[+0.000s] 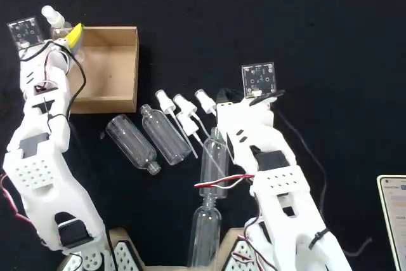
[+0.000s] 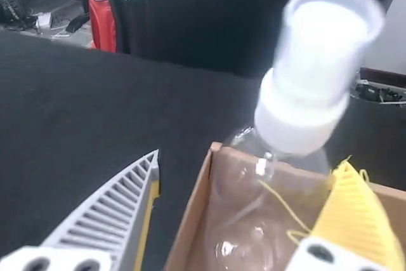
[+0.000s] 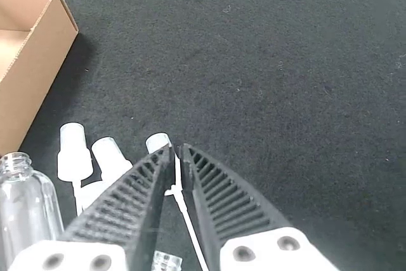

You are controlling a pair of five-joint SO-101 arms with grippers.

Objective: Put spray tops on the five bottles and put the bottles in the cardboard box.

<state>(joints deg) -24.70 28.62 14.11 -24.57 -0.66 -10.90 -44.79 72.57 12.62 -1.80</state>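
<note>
Two arms hold different poses. The left arm stretches to the far left, and the left gripper (image 2: 250, 158) hangs over the far-left corner of the cardboard box (image 1: 104, 96) with its jaws apart. The capped bottle (image 2: 254, 233) stands between them against the yellow finger (image 2: 355, 214), clear of the grey finger (image 2: 108, 220). The right arm bends over mid-table, right of the box. The right gripper (image 3: 176, 149) is nearly closed and points down at four loose spray tops (image 1: 184, 109), one thin tube (image 3: 184, 214) running under its tips. Four uncapped bottles (image 1: 131, 141) lie nearer.
</note>
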